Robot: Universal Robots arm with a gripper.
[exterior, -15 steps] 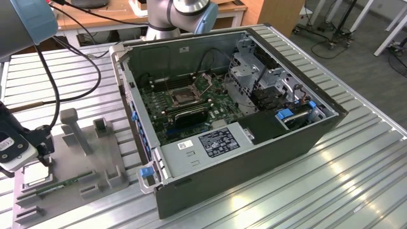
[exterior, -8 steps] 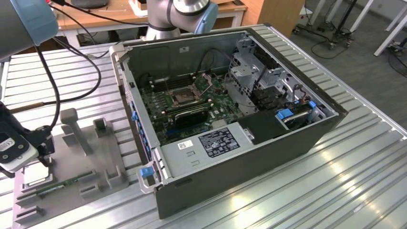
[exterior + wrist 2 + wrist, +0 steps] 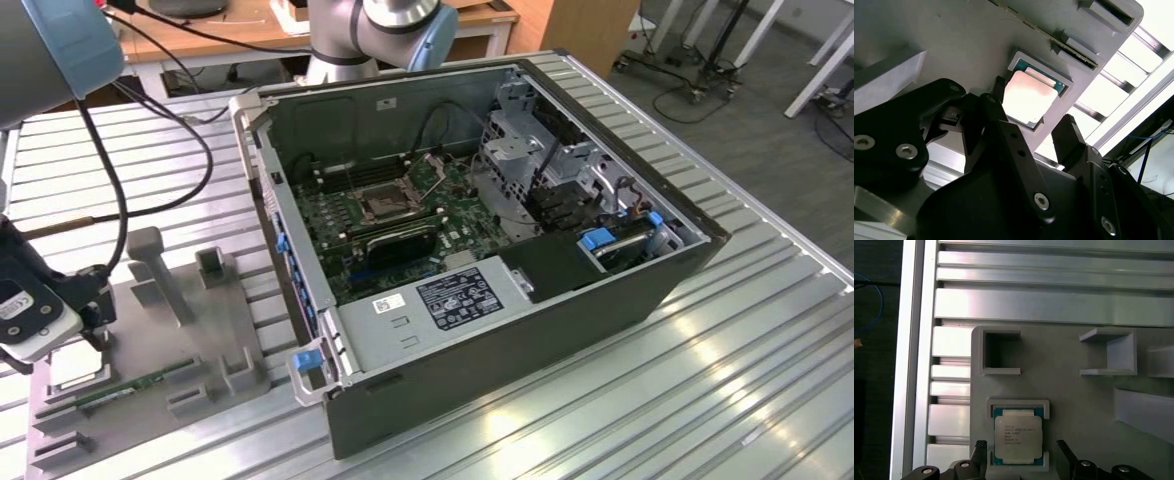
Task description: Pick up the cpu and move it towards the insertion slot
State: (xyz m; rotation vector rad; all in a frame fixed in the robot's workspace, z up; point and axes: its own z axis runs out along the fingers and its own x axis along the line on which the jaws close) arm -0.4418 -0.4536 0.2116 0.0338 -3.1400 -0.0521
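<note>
Cpu (image 3: 1018, 437) lies flat in a square pocket of the grey fixture (image 3: 1069, 390), metal face up. Claw (image 3: 1020, 449) is open, with one finger (image 3: 980, 450) on each side of the cpu and nothing gripped. In the exterior view the fixture sits on the slatted metal surface (image 3: 747, 380), at the exterior view's left. The insertion slot (image 3: 380, 205) is well apart, inside the open computer case (image 3: 534, 330).

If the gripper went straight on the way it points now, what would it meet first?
Probably the grey fixture right beside the cpu: the open gripper points at the chip's pocket with one finger on each side. How far above it is unclear.
</note>
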